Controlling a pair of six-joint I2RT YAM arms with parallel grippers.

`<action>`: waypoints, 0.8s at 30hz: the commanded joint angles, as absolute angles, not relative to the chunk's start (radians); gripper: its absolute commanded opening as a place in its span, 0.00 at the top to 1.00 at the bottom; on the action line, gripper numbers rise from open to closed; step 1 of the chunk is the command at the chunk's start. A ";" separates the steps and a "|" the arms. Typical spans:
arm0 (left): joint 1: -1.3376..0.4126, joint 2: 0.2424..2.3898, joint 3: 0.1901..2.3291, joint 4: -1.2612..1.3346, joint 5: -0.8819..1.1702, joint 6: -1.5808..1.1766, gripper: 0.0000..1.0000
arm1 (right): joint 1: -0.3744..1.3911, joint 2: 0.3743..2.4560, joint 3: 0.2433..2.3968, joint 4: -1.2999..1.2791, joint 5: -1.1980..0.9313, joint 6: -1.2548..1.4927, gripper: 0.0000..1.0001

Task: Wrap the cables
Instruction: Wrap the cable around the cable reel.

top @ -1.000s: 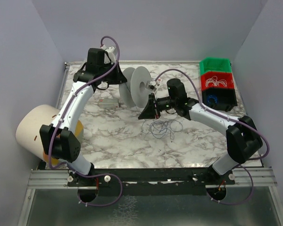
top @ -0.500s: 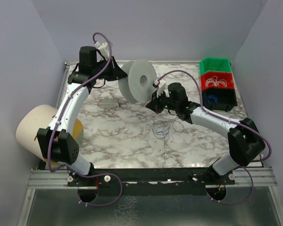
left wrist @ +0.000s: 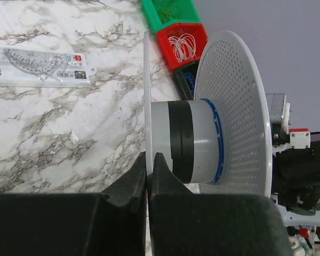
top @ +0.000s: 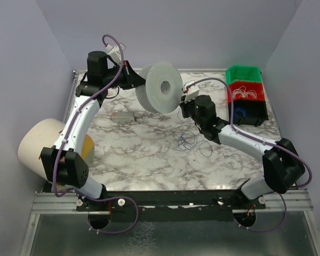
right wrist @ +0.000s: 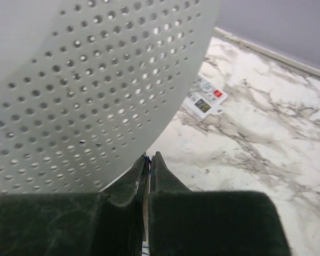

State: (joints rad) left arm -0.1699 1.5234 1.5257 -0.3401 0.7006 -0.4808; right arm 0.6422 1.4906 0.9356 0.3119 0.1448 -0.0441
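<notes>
1. Top external view:
   - A white spool (top: pixel 161 87) is lifted above the far side of the marble worktop (top: pixel 138 154).
   - The left end effector (top: pixel 138 81) meets the spool's left flange, and the right end effector (top: pixel 185 104) sits close under its right side.
   - The cables (top: pixel 189 140) lie as a loose dark tangle on the worktop just below the right end effector. One thin strand seems to rise toward it, though it is too fine to trace with certainty.
   - A green bin (top: pixel 244 73), a red bin (top: pixel 245 92) and a dark bin (top: pixel 248 112) stand together at the far right.
   - A flat packet (top: pixel 122 116) lies left of centre, and a cardboard roll (top: pixel 40 146) sits off the left edge.

2. Left wrist view:
   - The left end effector (left wrist: pixel 148 160) is closed, its two black fingers (left wrist: pixel 132 184) clamped on the thin edge of the spool's near flange (left wrist: pixel 146 96).
   - The grey hub (left wrist: pixel 200 141) carries a dark band and a fine blue line.
   - The perforated far flange (left wrist: pixel 232 112) stands beyond the hub.

3. Right wrist view:
   - The right end effector (right wrist: pixel 148 159) is closed, pinching a very thin strand of the cables (right wrist: pixel 144 246) between its fingers.
   - It sits right beneath the perforated flange (right wrist: pixel 96 80).
   - The packet (right wrist: pixel 205 101) lies on the marble beyond.
</notes>
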 commanded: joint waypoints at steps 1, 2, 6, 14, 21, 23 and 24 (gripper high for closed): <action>-0.164 1.464 1.537 -0.304 0.747 -0.494 1.00 | 0.643 1.451 0.919 0.382 0.312 -0.097 0.99; -0.164 1.460 1.538 -0.312 0.739 -0.485 1.00 | 0.641 1.444 0.917 0.395 0.327 -0.104 0.99; -0.164 1.446 1.530 -0.331 0.716 -0.467 1.00 | 0.627 1.419 0.918 0.426 0.377 -0.133 0.99; -0.164 1.440 1.522 -0.366 0.703 -0.431 1.00 | 0.577 1.392 0.928 0.463 0.392 -0.166 0.99; -0.164 1.454 1.539 -0.383 0.696 -0.406 1.00 | 0.538 1.401 0.987 0.323 0.092 -0.197 0.99; -0.164 1.465 1.561 -0.397 0.696 -0.398 1.00 | 0.529 1.395 0.963 0.309 -0.019 -0.233 0.99; -0.164 1.469 1.571 -0.402 0.700 -0.396 1.00 | 0.516 1.391 0.949 0.305 -0.089 -0.250 0.99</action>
